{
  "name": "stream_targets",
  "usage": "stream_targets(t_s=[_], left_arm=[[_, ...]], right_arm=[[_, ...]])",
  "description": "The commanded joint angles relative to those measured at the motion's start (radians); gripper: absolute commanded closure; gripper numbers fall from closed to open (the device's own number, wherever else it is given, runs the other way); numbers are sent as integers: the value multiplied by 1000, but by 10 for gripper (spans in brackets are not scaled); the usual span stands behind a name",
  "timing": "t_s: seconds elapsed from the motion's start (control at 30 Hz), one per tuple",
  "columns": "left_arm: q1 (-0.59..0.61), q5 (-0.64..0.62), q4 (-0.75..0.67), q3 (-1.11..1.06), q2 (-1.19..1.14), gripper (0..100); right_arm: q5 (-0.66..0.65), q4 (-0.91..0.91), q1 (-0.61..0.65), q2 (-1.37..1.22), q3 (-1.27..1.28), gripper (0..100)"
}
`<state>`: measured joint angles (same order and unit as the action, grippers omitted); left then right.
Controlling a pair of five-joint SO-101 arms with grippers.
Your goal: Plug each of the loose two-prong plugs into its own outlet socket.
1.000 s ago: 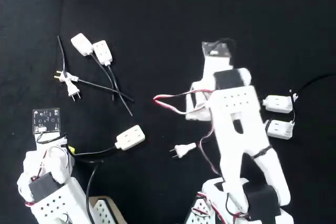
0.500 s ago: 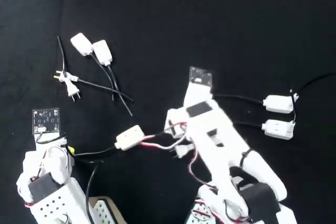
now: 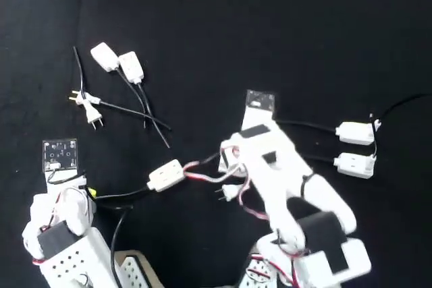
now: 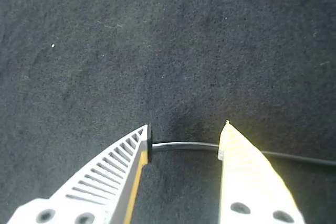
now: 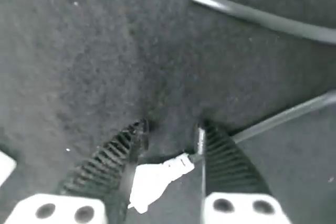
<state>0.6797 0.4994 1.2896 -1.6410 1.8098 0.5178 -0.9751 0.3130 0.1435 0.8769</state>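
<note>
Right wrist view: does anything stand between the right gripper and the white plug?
Nothing visible does: the white plug lies on the black cloth, already inside the open right gripper.

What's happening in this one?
The right arm is bent low over the middle of the table. Its right tool is open, with a loose white plug lying between the fingers, not yet clamped. A white outlet socket lies close by. The left tool sits open, straddling a black cable without gripping it. Another plug lies loose farther off.
</note>
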Motion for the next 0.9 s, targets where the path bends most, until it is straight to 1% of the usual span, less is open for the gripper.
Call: stream_targets(t_s=[0.0,0.07,0.17,0.3,0.4,0.53,0.6,0.73,0.87], left_arm=[[-4,6,2,7,9,780],[-4,6,3,7,9,780],[-4,6,3,7,9,780],[-4,6,5,7,9,780],[-4,6,5,7,9,780],[-4,6,5,7,9,780],[-4,6,5,7,9,780],[-4,6,5,7,9,780],[-4,6,5,7,9,780]], right_arm=[[-64,-91,-84,73,-166,848],[-63,-199,-107,122,-239,828],[-60,-333,-107,176,-288,805],[-3,-405,-107,199,-232,804],[23,-325,-95,199,-110,804],[29,-110,-74,199,64,805],[31,-31,-69,199,120,811],[18,25,-74,199,176,894],[-12,49,-77,199,202,894]])
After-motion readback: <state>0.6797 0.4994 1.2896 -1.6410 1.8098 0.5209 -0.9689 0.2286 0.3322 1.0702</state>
